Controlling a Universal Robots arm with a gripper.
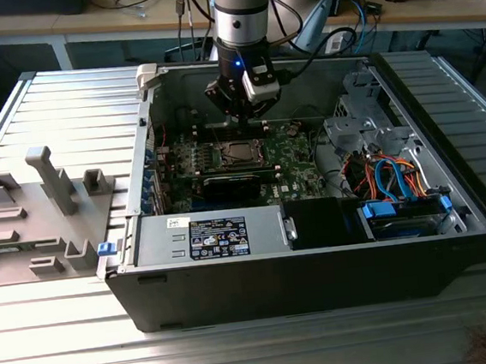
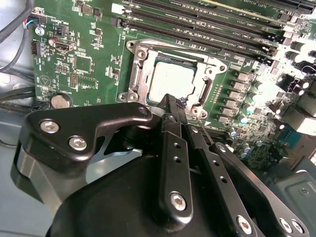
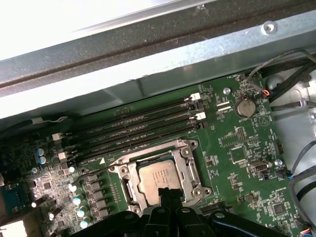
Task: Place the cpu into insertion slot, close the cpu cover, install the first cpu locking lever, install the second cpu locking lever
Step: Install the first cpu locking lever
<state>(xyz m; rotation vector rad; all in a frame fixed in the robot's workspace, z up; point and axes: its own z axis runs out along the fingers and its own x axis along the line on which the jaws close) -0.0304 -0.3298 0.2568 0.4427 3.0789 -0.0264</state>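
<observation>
Exterior view first: the arm reaches down into the open computer case (image 1: 319, 261), and the gripper (image 1: 238, 114) hangs just above the green motherboard (image 1: 296, 155), with the socket at 6 o'clock of it. The case lies on a ribbed metal table (image 1: 55, 105); grey fixture blocks (image 1: 49, 179) stand at 9 o'clock of the case, and a cluttered wooden bench (image 1: 467, 5) runs along the back of the room (cables trailing everywhere).

Second wrist view: the black fingers (image 2: 170, 111) are pressed together with no gap and nothing between them, their tip right at the near edge of the socket. The cpu (image 2: 173, 81) sits flat in its slot, and the cpu cover (image 2: 136, 79) lies down around it, framing the silver top.

First wrist view: the same picture from the other side, with the fingers (image 3: 168, 195) meeting over the edge of the cpu (image 3: 157, 177), the cpu cover (image 3: 190, 170) down, and the memory slots (image 3: 143, 126) at 12 o'clock of the socket.

The risk, as I judge it: the tip is so close to the thin frame that a slight sideways error could scrape the cover or skid onto the small board components beside the socket. A lever that slips free could spring back, leaving the cover unclamped.
</observation>
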